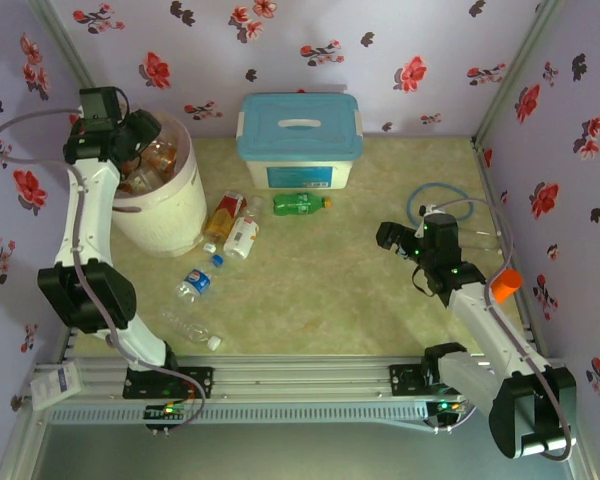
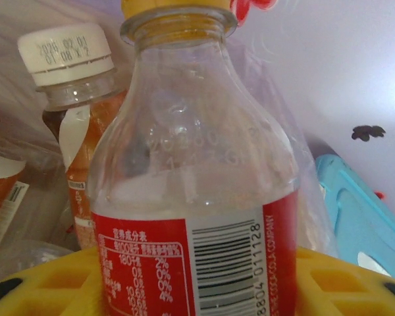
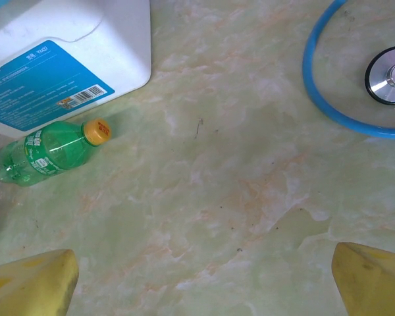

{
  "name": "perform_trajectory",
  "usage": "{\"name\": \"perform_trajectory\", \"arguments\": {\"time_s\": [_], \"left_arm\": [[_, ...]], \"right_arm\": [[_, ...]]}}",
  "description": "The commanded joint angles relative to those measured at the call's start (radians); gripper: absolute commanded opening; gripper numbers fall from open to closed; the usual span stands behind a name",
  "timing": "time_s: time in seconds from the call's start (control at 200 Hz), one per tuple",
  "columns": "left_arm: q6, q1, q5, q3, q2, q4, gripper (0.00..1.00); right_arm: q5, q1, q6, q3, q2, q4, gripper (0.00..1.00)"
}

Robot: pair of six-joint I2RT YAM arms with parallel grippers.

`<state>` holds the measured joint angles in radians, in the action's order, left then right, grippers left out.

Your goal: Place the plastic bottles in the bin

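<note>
Step in hand: drop-off. Your left gripper (image 2: 197, 289) clasps a red-labelled bottle (image 2: 197, 164) above the bin (image 1: 180, 205). Right gripper (image 3: 197, 283): fingers spread, empty. Green bottle (image 3: 49, 148) and others lie right of the bin. Next: release, then collect those.

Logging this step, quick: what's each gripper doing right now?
Left gripper: shut on the clear red-labelled bottle, over the bin.
Right gripper: open, holding nothing.
</note>
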<state>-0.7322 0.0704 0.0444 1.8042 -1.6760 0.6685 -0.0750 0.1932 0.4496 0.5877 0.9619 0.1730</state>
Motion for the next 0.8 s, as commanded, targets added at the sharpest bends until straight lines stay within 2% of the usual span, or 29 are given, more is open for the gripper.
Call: {"name": "perform_trajectory", "arguments": {"time_s": [0.0, 0.185, 0.36, 0.44, 0.66, 0.74, 0.795], "left_arm": [[-0.086, -0.007, -0.054, -0.009, -0.026, -0.052, 0.02], [-0.139, -0.009, -0.144, -0.06, -0.044, -0.05, 0.02], [-0.191, -0.012, -0.208, -0.207, 0.002, -0.103, 0.01], [-0.19, -0.018, -0.218, -0.257, 0.011, -0.131, 0.01], [-0.145, -0.047, -0.222, -0.253, -0.047, -0.11, 0.02], [-0.14, -0.053, -0.222, -0.262, -0.054, -0.118, 0.08], [-0.122, -0.056, -0.223, -0.261, -0.047, -0.124, 0.19]], "right_arm": [[0.02, -0.006, -0.005, -0.011, -0.013, -0.01, 0.99], [0.024, -0.006, -0.006, -0.012, -0.004, -0.017, 0.99], [0.027, -0.006, -0.01, -0.013, 0.003, -0.021, 0.99], [0.029, -0.006, -0.014, -0.009, 0.007, -0.02, 0.99], [0.027, -0.006, -0.014, -0.001, 0.018, -0.021, 0.99], [0.026, -0.006, -0.013, -0.001, 0.018, -0.023, 0.99], [0.024, -0.006, -0.013, -0.002, 0.017, -0.021, 0.99]]}}
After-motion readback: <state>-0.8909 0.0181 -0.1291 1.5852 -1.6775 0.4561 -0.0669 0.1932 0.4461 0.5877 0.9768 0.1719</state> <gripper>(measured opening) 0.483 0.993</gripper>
